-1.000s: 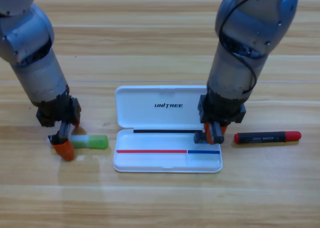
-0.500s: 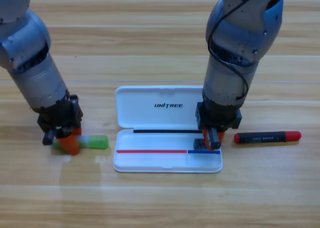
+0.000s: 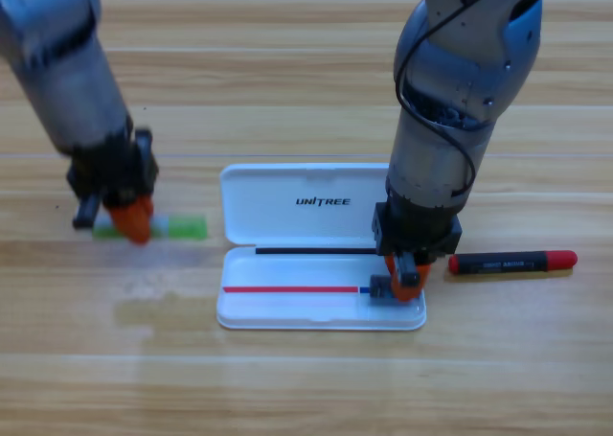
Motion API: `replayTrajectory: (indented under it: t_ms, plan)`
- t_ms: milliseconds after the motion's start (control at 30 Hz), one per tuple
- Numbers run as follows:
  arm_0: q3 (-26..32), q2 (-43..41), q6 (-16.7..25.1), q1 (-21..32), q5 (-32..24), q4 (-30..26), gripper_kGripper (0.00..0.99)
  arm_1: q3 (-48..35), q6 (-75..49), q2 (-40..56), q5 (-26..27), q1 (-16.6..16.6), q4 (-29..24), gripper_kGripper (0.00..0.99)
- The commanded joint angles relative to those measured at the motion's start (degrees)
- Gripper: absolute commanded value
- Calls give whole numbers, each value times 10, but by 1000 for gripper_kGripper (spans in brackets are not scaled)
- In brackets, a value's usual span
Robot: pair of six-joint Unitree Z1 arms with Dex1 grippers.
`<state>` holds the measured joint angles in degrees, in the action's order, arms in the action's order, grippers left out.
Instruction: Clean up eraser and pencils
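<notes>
We saw the left gripper to the left of the white case, pinching the green pencil at its left end between its orange jaws. The pencil lay level across the picture and seemed to be raised off the wooden table, its green right end pointing toward the case and stopping just short of the open lid.

The right gripper pointed down into the case's near tray, at its right end. A small dark block, the eraser, sat between the jaw tips there, inside the tray by the right wall. The jaws seemed pressed against it, though we could not tell whether it rested on the tray floor or hung just above it.

The black pencil with red ends lay flat on the table just right of the case, well apart from the green one, lengthwise across the picture, its left end close beside the right gripper's body.

The case lay open, lid on the far side with its lettering facing up, tray on the near side.
</notes>
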<state>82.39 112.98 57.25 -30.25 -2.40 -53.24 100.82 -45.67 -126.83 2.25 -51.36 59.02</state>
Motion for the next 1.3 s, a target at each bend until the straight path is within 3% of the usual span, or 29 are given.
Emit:
replayTrajectory:
  t_ms: [33, 167, 367, 533, 667, 800, 967, 1233, 1300]
  plan:
    - [63, -32, -18, -29, 6, -69, 0, -11, 4, -34, 0, -15, 11, 815]
    - [100, -40, -31, -43, 6, -105, 0, -9, 6, -9, -6, -15, 23, 879]
    - [109, -41, -46, -57, 6, -118, 0, -36, 6, 110, 1, -10, 84, 953]
    - [126, -35, -65, -84, 1, -123, 0, -89, 8, 152, -11, 50, 80, 990]
    - [139, -19, -83, -113, -12, -125, 0, -119, -7, 120, -30, 113, 38, 989]
    - [151, 17, -99, -143, -30, -123, 0, -121, -47, 68, -53, 148, -7, 983]
    - [159, 65, -114, -174, -39, -108, 0, -118, -76, 28, -56, 158, -45, 966]
    - [163, 121, -135, -199, -46, -78, 0, -100, -92, -13, -52, 158, -50, 891]
    - [165, 130, -139, -203, -47, -74, 0, -100, -96, -16, -44, 158, -50, 822]
